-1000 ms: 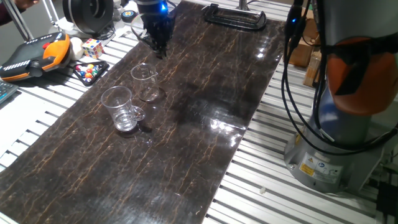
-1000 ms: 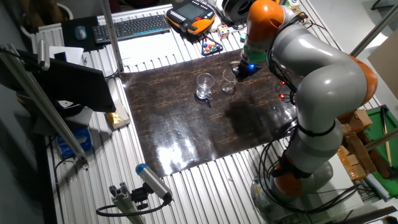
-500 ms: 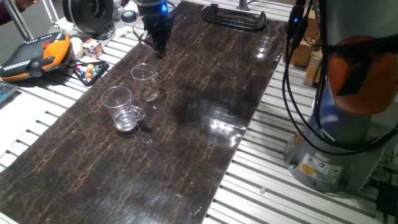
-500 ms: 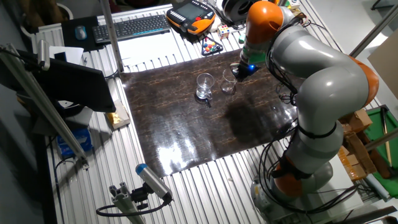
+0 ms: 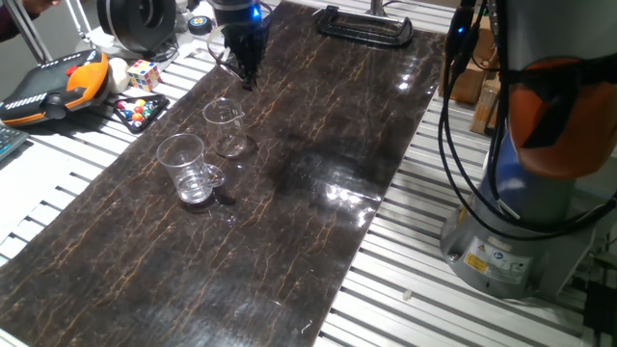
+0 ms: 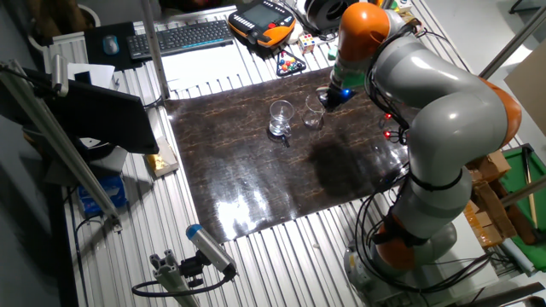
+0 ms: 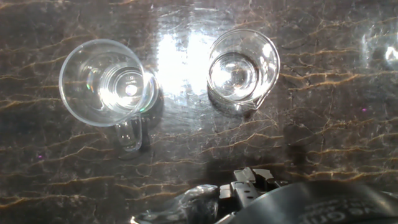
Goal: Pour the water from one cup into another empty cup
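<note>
Stands at the left of the hand view: the bigger, wider clear glass cup (image 7: pixel 106 81) with a small loop handle (image 7: pixel 129 132), handle pointing to the bottom of the frame, maybe so it is easy to grab from that side. Holds the water, but too clear to see for sure. Sits upright on the dark brown marble-look desk (image 5: pixel 318 116), lower left of middle in one fixed view (image 5: pixel 185 166).

Stands just beside it, not touching: the smaller, narrower clear glass cup with a thick base (image 7: pixel 242 67), right of middle in the hand view, also upright (image 5: pixel 225 125). Looks empty and ready to take the pour.

Hangs above the desk near the top of one fixed view: the black two-finger gripper (image 5: pixel 245 69), pointing down, past the smaller cup. Holds something clear and glassy. The jaws are shut.

Lies off the desk at upper left: a small coloured puzzle cube (image 5: pixel 143 74) and an orange and black hand controller (image 5: pixel 58 85).
</note>
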Available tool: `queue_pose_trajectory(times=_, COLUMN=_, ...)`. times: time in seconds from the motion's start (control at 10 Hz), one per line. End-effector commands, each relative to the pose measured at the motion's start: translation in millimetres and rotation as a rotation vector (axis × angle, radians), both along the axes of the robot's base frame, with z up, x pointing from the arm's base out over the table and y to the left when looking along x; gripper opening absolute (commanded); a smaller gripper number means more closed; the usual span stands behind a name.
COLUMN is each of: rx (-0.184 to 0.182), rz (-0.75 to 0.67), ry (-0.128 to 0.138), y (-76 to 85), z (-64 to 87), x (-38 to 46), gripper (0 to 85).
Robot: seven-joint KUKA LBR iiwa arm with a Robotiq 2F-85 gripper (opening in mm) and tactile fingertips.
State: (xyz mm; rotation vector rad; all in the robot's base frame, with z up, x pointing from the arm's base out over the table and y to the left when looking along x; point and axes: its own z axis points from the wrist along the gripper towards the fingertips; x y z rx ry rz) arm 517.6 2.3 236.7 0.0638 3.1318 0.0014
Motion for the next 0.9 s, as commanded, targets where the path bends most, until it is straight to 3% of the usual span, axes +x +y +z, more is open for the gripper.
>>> queue_pose_trajectory(times=0.0, rx=0.004, rz=0.0, ry=-0.004, y=0.5, z=1.6, x=0.2, gripper=0.7)
queue_pose_trajectory(times=0.2, rx=-0.016, rz=-0.005, ry=0.006, y=1.3, z=6.5, x=1.5, gripper=0.7)
queue_pose_trajectory(times=0.4, rx=0.002, rz=-0.026, ry=0.035, y=2.8, z=5.6, x=2.2, gripper=0.7)
queue_pose_trajectory(times=0.5, rx=-0.022, rz=-0.017, ry=0.022, y=4.7, z=3.6, x=3.7, gripper=0.7)
queue_pose_trajectory(times=0.6, rx=-0.005, rz=-0.006, ry=0.024, y=3.8, z=2.2, x=6.8, gripper=0.7)
queue_pose_trajectory(times=0.8, rx=-0.002, rz=0.014, ry=0.058, y=7.1, z=7.4, x=8.8, gripper=0.7)
